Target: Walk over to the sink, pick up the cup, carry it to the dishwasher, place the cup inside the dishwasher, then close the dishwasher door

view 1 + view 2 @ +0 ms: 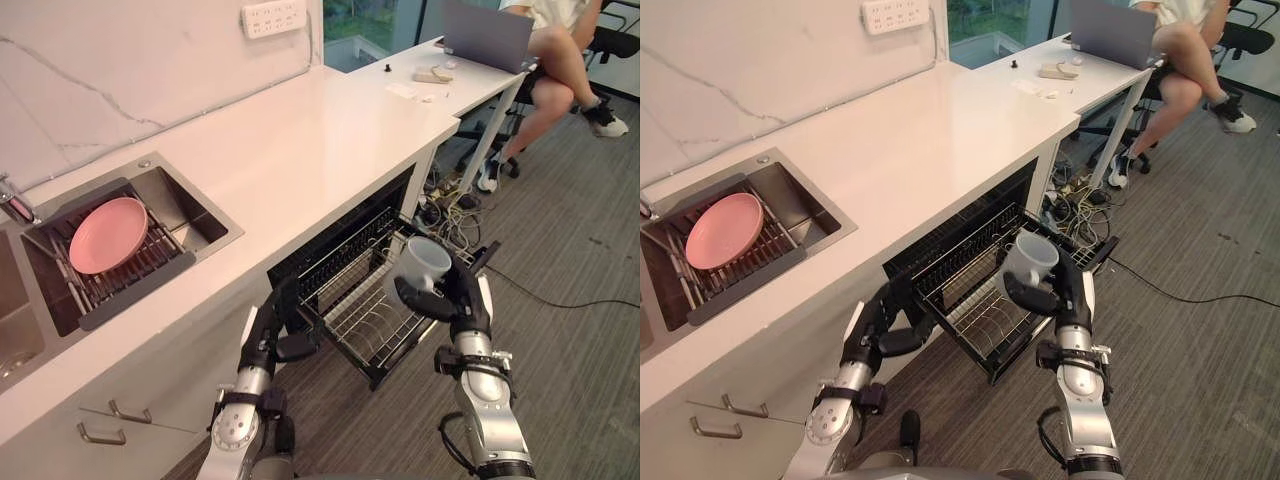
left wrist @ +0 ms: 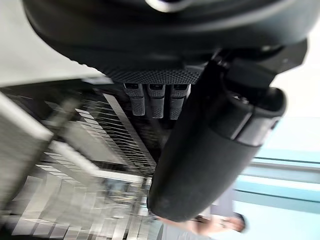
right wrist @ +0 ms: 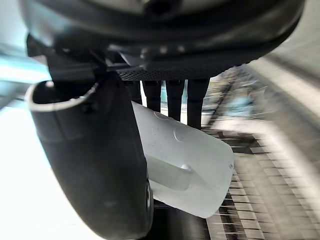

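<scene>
Cup (image 1: 425, 262): one, white, smooth and round-walled, sits right of centre in the left eye view. The right hand (image 1: 458, 303) is clenched around its side and holds it above the one wire rack (image 1: 355, 315). The rack is a grid of thin metal rods drawn out of the dark dishwasher (image 1: 350, 215) under the white table (image 1: 300, 130). At the left, one steel sink (image 1: 195, 215) holds one round pink plate (image 1: 108, 234) on slats. Two metal handles (image 1: 118, 410) show at lower left.

In the right eye view the left hand (image 1: 883, 325), lower left of centre, is just beside the rack's near corner. One laptop (image 1: 1110, 30) and one seated person (image 1: 1190, 60) are at upper right.

In the left wrist view the ribbed dark fingers (image 2: 155, 100) and the smooth rounded thumb (image 2: 210, 155) hang released and grasp nothing, with blurred rack wires beyond them.

In the right wrist view the glossy cup is pinched between the broad thumb (image 3: 95, 165) and the fingers curled on its wall.
</scene>
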Robot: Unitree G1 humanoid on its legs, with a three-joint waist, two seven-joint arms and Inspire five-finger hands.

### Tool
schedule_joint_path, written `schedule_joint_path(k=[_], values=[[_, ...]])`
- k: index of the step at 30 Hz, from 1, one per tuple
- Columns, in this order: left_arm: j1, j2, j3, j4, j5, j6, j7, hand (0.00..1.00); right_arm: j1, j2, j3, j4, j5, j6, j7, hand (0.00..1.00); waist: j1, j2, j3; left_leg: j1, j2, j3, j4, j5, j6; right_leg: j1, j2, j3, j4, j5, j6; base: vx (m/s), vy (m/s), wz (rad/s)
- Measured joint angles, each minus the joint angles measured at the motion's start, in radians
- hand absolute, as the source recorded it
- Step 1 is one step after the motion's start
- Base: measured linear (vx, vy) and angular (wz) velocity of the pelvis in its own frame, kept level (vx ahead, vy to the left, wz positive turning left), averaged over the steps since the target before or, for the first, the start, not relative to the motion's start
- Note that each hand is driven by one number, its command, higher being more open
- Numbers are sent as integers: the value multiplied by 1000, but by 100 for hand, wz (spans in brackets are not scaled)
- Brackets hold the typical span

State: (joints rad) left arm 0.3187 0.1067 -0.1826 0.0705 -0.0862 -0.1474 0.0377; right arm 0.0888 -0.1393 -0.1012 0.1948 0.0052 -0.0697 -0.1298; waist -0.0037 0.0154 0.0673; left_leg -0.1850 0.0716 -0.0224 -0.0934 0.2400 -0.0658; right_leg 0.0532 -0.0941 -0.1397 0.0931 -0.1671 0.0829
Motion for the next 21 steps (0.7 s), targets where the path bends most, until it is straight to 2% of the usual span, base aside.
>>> schedule_joint_path(k=[5,7,14,19,21], values=[[27,7,105,115,-14,5,1,90,-21,-61,-47,64,0,9,-2,30,34,-3,20,-43,-4,-22,5,16,1,-28,3,-27,11,-2,-1,8,-12,15],[18,17,138,151,-14,5,8,90,-65,-93,-60,84,0,9,-15,30,50,-6,59,-56,-4,-36,5,21,3,-49,4,-39,45,-17,-2,-55,-16,22],[-48,41,164,317,-11,5,50,90,-193,-113,-84,139,2,9,-57,30,99,-31,142,-130,-16,-53,5,22,22,-171,-20,-86,204,-94,-3,-56,-13,21],[-79,25,176,365,-12,6,71,90,-236,-113,-86,188,2,11,-79,30,123,-44,183,-154,-29,-52,6,37,40,-199,-39,-111,251,-126,-2,12,-30,19],[-92,23,178,372,-13,6,84,90,-240,-113,-85,196,2,14,-84,30,130,-49,198,-156,-35,-54,6,42,37,-199,-45,-119,261,-134,-3,54,-40,14]])
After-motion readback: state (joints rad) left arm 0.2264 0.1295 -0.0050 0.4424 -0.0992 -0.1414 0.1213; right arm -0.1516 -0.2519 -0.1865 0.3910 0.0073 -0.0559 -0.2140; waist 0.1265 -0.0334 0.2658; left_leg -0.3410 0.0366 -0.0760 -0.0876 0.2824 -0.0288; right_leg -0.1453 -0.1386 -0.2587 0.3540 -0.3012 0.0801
